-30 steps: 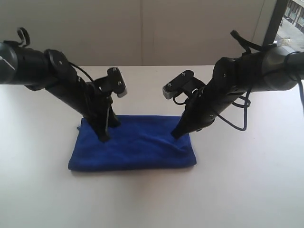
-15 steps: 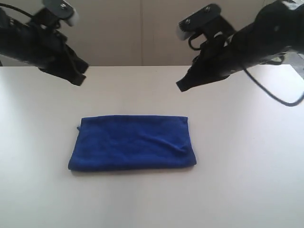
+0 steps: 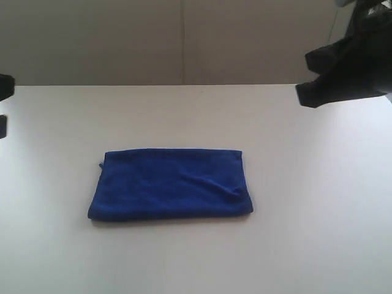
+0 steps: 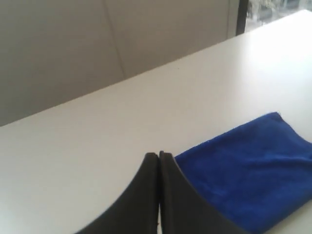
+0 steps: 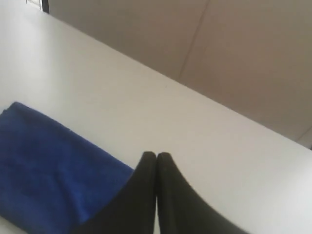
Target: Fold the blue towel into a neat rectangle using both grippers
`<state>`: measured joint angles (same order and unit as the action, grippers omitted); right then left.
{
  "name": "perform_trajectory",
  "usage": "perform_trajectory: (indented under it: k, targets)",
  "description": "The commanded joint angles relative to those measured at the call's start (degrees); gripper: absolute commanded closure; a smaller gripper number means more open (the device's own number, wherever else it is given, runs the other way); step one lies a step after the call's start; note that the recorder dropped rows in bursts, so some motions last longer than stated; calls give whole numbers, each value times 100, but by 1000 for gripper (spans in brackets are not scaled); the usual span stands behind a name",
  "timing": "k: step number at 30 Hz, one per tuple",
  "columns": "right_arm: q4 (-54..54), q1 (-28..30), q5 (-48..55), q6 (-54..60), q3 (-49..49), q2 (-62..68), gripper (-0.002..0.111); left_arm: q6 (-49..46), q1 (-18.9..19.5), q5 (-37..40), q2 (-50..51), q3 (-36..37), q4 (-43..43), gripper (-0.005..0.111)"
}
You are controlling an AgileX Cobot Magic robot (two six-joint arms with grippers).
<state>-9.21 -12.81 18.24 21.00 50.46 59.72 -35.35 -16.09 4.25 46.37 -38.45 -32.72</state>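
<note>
The blue towel (image 3: pixel 171 184) lies folded into a flat rectangle on the white table, with a small crease near its right end. It also shows in the left wrist view as blue towel (image 4: pixel 253 170) and in the right wrist view as blue towel (image 5: pixel 44 165). My left gripper (image 4: pixel 159 155) is shut, empty, and held well above and away from the cloth; in the exterior view only a sliver of the left arm (image 3: pixel 3 86) shows at the left edge. My right gripper (image 5: pixel 156 155) is shut and empty too; the right arm (image 3: pixel 343 73) hangs blurred at the upper right.
The white table (image 3: pixel 294 245) spreads around the towel on all sides. A beige wall (image 3: pixel 184 37) stands behind the table's far edge. A window strip (image 4: pixel 273 9) shows at one corner.
Both arms have lifted off the towel and drawn back outward, left toward the left edge, right toward the upper right. The towel has stayed in place, folded.
</note>
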Motion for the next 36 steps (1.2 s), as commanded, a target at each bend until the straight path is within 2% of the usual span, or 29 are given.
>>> perform_trajectory:
  k: [1, 7, 9, 14, 18, 22, 36]
  targets:
    - [7, 28, -211, -468, -613, -1148, 108, 316, 11, -368, -1489, 876, -190, 107]
    - [7, 28, -431, -1096, -1716, -2426, 108, 606, 11, -370, -3349, 1973, -190, 107]
    - [7, 28, -921, -1124, -2339, -2503, 108, 606, 11, -425, -3711, 2578, -179, 107]
    - [-1, 28, -2594, -1570, -3582, -1758, 108, 757, 11, -1283, -3488, 3845, -660, 107]
    - [-196, 28, -3108, -1632, -3923, -1162, 108, 559, -1, -894, -3488, 3845, -711, 107]
    - [-196, 28, -3114, -1697, -3981, -645, 108, 560, -1, -905, -3498, 3845, -711, 107]
    - [-185, 28, -3125, -1697, -3981, -633, 108, 560, -1, -890, -3498, 3845, -711, 107]
